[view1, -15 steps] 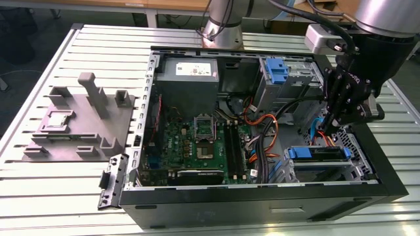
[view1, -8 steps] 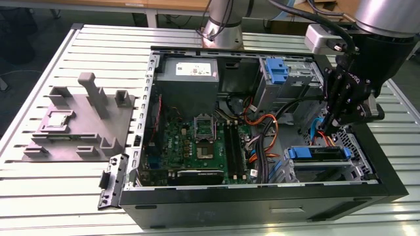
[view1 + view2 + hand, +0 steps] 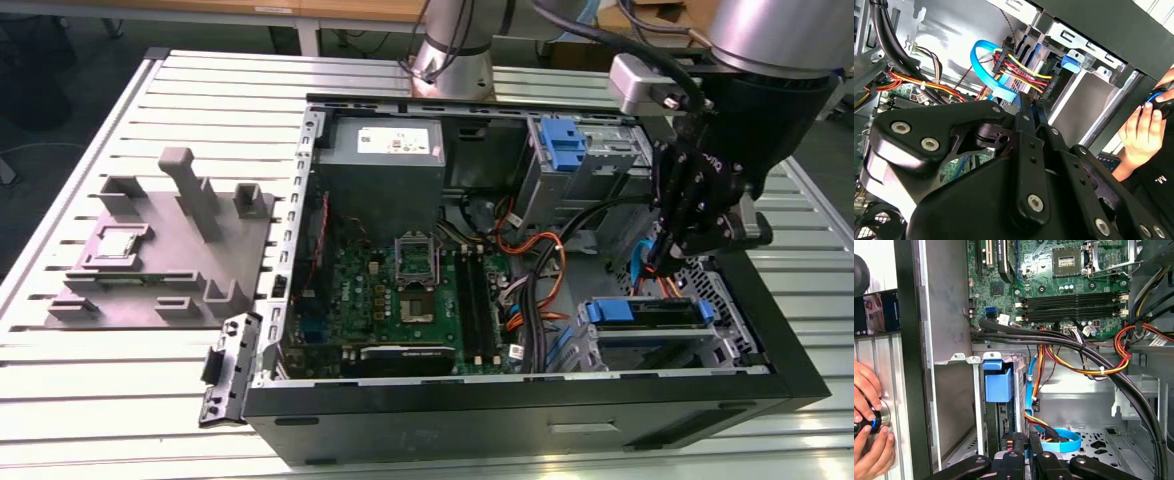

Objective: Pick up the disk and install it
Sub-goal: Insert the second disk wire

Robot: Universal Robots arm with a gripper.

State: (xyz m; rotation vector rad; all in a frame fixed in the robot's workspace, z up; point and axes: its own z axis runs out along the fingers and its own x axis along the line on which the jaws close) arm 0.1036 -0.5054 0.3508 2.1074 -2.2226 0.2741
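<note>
The disk [image 3: 650, 313] lies flat in the drive cage at the near right corner of the open computer case [image 3: 534, 400], its blue carrier frame showing along the edge. In the first wrist view the disk [image 3: 1004, 412] sits edge-on in the cage under a blue tab [image 3: 999, 382]. My gripper [image 3: 663, 262] hangs inside the case just behind and above the cage, among blue and orange cables. Its fingers [image 3: 1029, 117] are nearly closed with the blue cable between them, pointing at the cable plugs behind the drive. In the first wrist view the gripper [image 3: 1028, 442] sits close to the blue ribbon cable [image 3: 1064, 440].
A grey plastic stand [image 3: 160, 250] with upright posts stands left of the case. The power-supply box [image 3: 380, 145] and motherboard [image 3: 414, 280] fill the case's left half. A second blue-tabbed bay [image 3: 561, 140] is at the back. A person's hands [image 3: 869, 415] rest beside the case wall.
</note>
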